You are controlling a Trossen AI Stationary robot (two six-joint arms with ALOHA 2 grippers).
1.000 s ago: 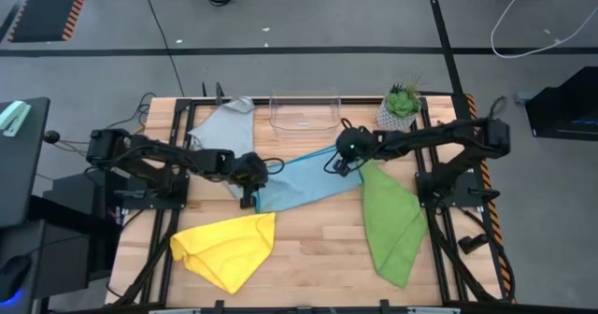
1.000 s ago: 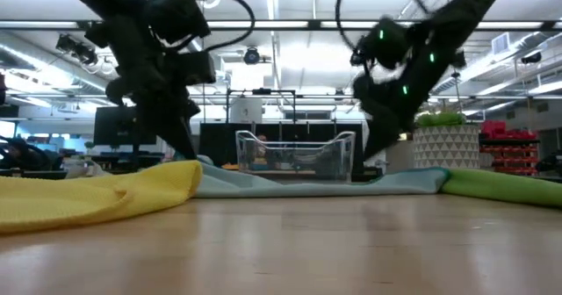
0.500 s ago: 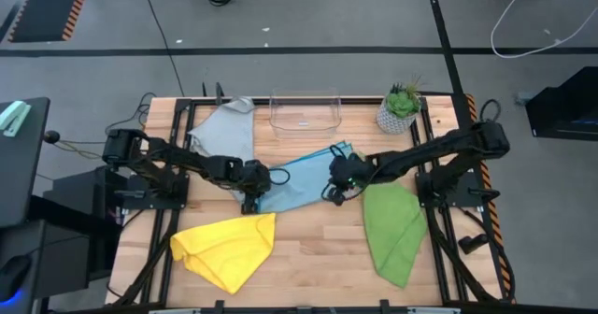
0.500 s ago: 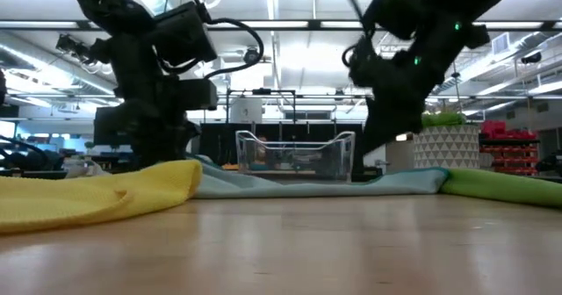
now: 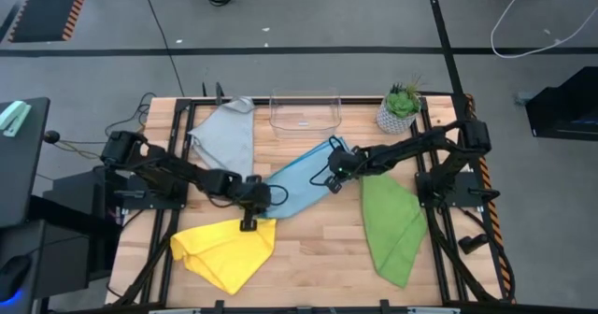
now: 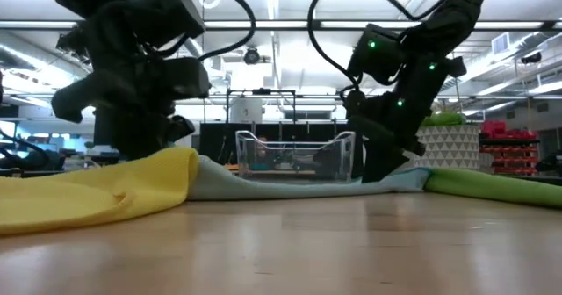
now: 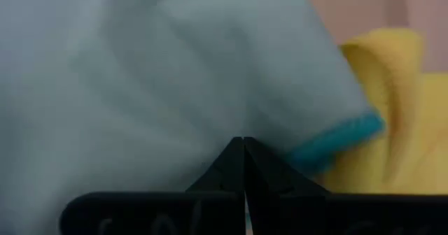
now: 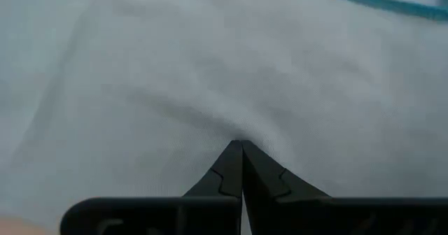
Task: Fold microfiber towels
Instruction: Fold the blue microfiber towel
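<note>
The light blue towel (image 5: 297,185) now lies bunched shorter, its far corner still near the green towel (image 5: 391,222). The right gripper (image 5: 334,178), clamped on that corner, has moved slightly toward the near table edge. The left gripper (image 5: 249,213), pinching the opposite corner, has slid closer to the yellow towel (image 5: 224,247).

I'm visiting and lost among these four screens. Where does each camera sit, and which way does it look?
High view: overhead, straight down; both arms, left gripper, right gripper, blue towel.
Low view: tabletop level, looking across; both arms, yellow towel, green towel.
Left wrist view: on the left arm; shut fingers pinching blue towel.
Right wrist view: likewise, its fingers.
Shared: all show the blue towel.
</note>
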